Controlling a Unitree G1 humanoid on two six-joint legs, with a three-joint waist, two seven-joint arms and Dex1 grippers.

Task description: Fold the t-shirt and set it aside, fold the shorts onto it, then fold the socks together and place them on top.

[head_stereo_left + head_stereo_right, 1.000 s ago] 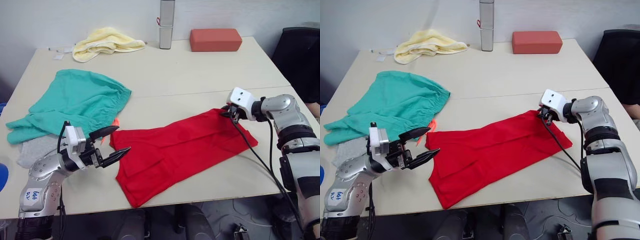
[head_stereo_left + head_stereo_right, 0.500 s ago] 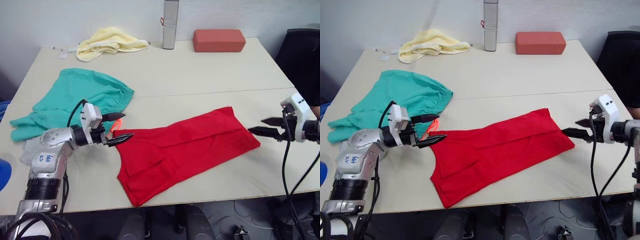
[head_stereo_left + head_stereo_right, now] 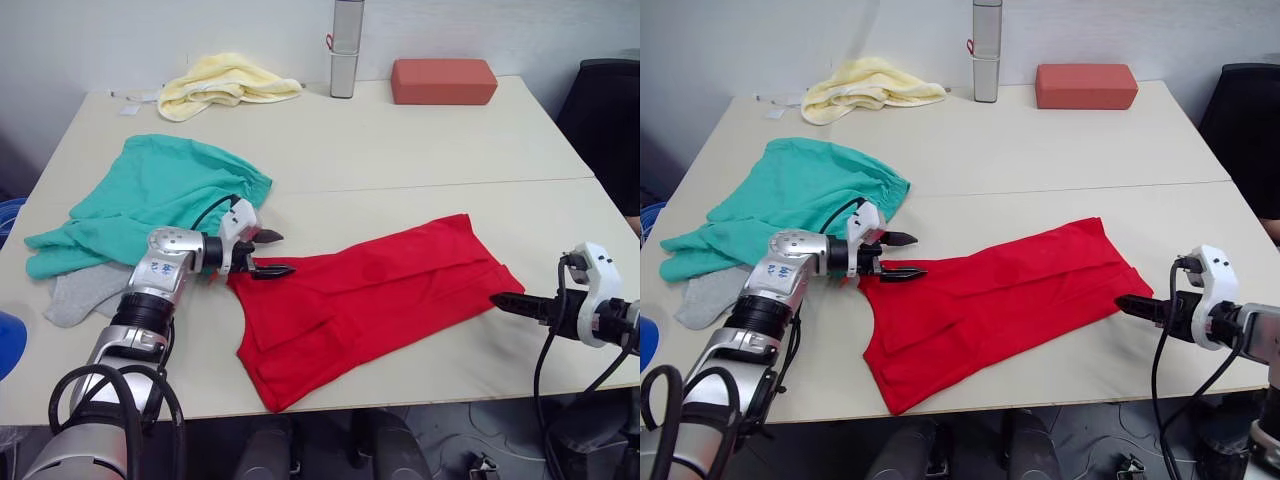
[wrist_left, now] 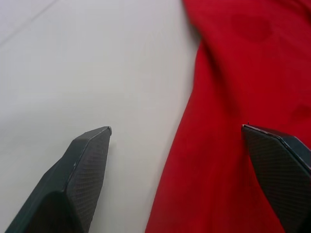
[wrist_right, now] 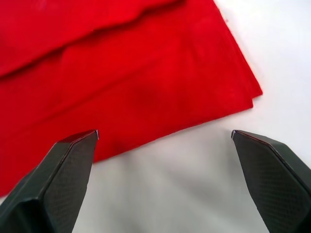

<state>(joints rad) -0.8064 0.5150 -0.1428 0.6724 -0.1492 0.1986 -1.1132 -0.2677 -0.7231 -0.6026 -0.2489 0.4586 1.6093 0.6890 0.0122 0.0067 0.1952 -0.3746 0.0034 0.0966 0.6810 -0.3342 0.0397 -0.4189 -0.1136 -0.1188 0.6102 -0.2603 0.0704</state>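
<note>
The t-shirt [image 3: 365,297] lies half-folded near the tabletop's [image 3: 420,140] front edge. Both end effectors, left [image 3: 268,254] and right [image 3: 512,303], are wide open and empty, so pinch both layers at each end before you fold.

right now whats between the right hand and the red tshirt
Nothing: in the right wrist view, one fingertip of the open right hand overlaps the t-shirt edge. The eye views show the same overlap.

The left pincer [image 3: 270,254] has reached the t-shirt's [image 3: 370,295] corner; the right pincer [image 3: 510,303] withdrew.
</note>
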